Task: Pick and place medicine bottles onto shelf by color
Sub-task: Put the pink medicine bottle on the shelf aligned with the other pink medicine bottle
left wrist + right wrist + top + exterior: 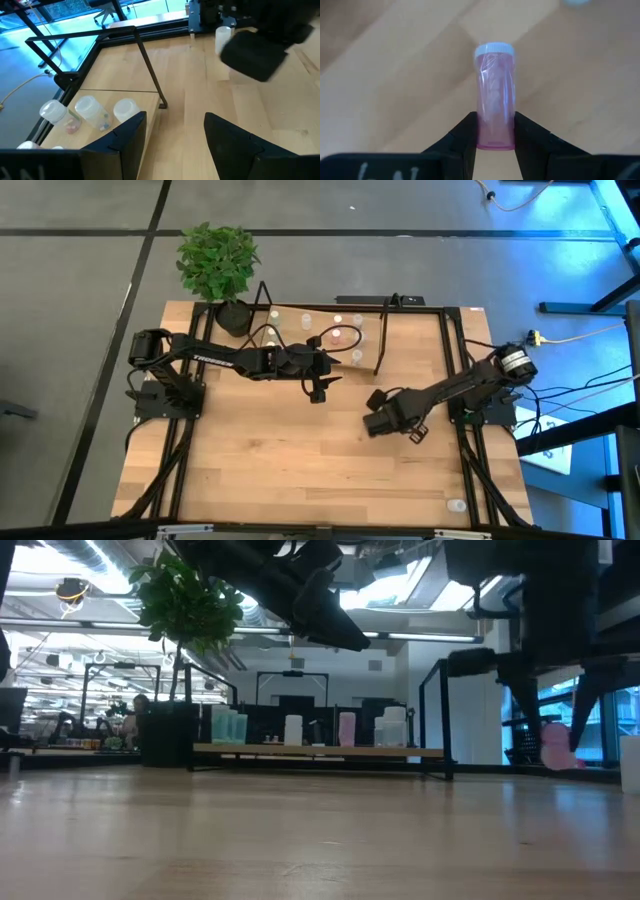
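Note:
My right gripper [370,420] is over the table's middle right, shut on a pink medicine bottle [495,95] with a pale cap. The bottle also shows in the low view [557,748]. My left gripper [322,385] is open and empty, just in front of the shelf [381,340] near its right upright end [145,60]. Several pale bottles [338,328] sit on the shelf board at the table's far side. In the low view they stand upright in a row [293,730]. The left wrist view shows several of them [92,110]. My right gripper pinches the pink bottle's bottom end [495,140] between its two fingers [467,135]. The bottle sticks out past the fingertips, in line with the fingers, its capped end [493,49] farthest away. It looks lifted clear of the tabletop.
A potted plant [218,265] stands at the table's far left corner, beside the shelf. One loose pale bottle [456,505] stands near the table's near right corner. The black table frame [455,330] runs along the edges. Bare wood fills the near half.

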You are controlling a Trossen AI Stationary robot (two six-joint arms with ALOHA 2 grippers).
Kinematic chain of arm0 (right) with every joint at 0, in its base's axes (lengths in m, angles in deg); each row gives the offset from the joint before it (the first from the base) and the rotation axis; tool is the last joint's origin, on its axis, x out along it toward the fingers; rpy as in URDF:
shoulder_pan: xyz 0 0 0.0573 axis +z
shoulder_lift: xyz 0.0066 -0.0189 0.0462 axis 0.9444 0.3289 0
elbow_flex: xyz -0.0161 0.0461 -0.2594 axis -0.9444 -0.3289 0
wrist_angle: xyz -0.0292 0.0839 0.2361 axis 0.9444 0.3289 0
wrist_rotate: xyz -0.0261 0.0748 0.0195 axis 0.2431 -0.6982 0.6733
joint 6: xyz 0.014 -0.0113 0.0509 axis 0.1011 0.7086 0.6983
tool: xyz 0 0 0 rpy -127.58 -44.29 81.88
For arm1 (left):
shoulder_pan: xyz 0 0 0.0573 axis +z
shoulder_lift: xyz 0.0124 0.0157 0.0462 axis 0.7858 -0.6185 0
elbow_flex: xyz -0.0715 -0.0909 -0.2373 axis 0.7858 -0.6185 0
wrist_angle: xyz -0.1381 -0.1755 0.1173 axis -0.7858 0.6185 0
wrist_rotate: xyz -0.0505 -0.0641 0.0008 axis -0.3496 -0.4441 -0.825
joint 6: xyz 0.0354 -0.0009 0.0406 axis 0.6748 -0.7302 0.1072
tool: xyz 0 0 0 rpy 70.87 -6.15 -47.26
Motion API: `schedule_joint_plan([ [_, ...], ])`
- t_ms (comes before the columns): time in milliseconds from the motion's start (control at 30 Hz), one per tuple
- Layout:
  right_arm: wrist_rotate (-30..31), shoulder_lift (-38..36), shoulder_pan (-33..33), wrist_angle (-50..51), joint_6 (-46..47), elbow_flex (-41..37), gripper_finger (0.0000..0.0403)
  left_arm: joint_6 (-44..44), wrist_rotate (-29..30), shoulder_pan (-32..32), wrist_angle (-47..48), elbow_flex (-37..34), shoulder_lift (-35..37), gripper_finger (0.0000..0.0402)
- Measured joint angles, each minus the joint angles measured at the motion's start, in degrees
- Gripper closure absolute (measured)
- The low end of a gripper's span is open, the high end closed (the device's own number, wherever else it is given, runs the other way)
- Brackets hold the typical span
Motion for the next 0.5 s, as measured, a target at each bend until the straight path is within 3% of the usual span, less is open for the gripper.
schedule_joint_plan([
  [200, 6.6, 0.2, 3.2, -6.5, -7.4, 0.0, 0.029, 0.0, 0.0, 0.0, 0.0, 0.0, 0.0, 0.0208],
  [500, 14.9, 0.2, 5.3, -14.3, -35.7, 0.0, 0.029, 0.0, 0.0, 0.0, 0.0, 0.0, 0.0, 0.0208],
])
